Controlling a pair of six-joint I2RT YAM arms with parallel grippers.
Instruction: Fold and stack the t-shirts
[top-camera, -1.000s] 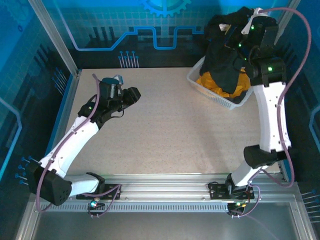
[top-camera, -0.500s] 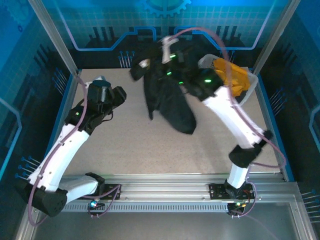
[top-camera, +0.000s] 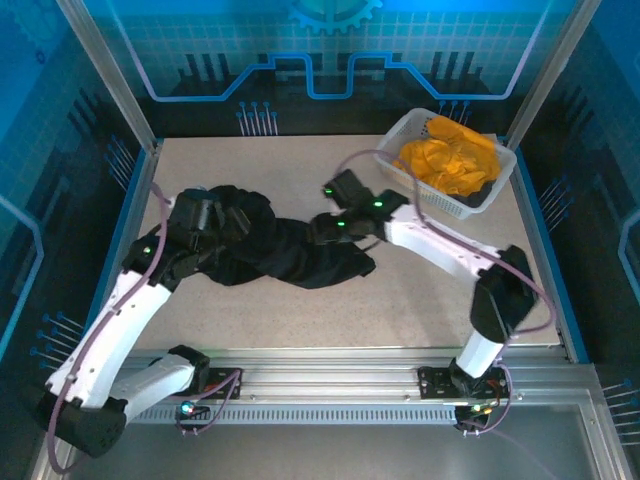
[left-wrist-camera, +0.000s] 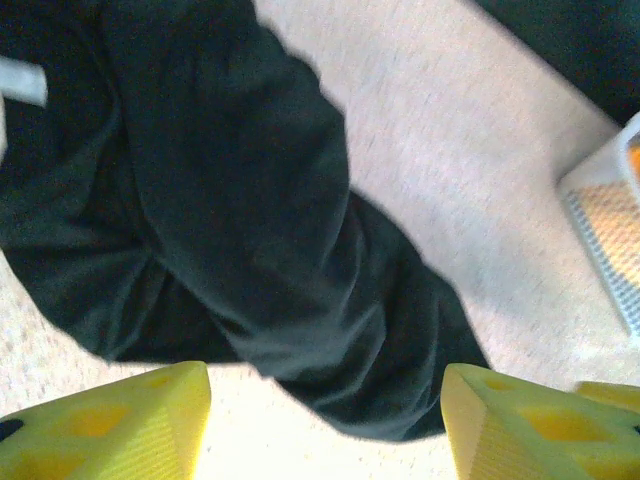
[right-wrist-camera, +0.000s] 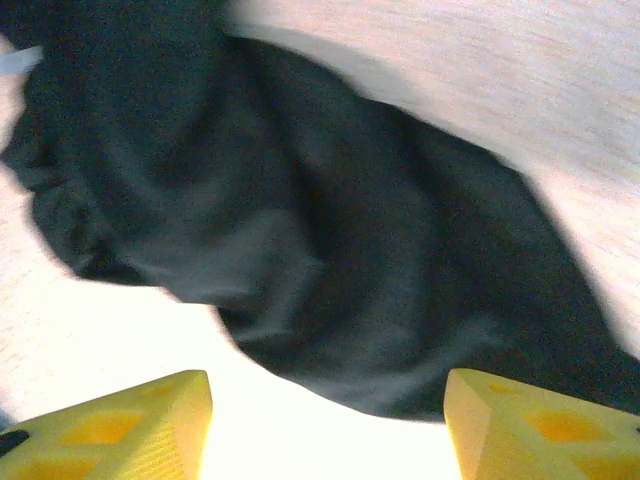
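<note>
I see the black shirt (top-camera: 290, 258) bunched on the worktop (top-camera: 410, 300), long axis running left to right. My left gripper (top-camera: 228, 215) and right gripper (top-camera: 323, 230), both released, hover over opposite ends.

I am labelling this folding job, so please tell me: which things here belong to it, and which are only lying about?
Belong to the job: black t-shirt, orange-yellow t-shirts.
Only lying about: white basket holding the orange-yellow ones, table.
</note>
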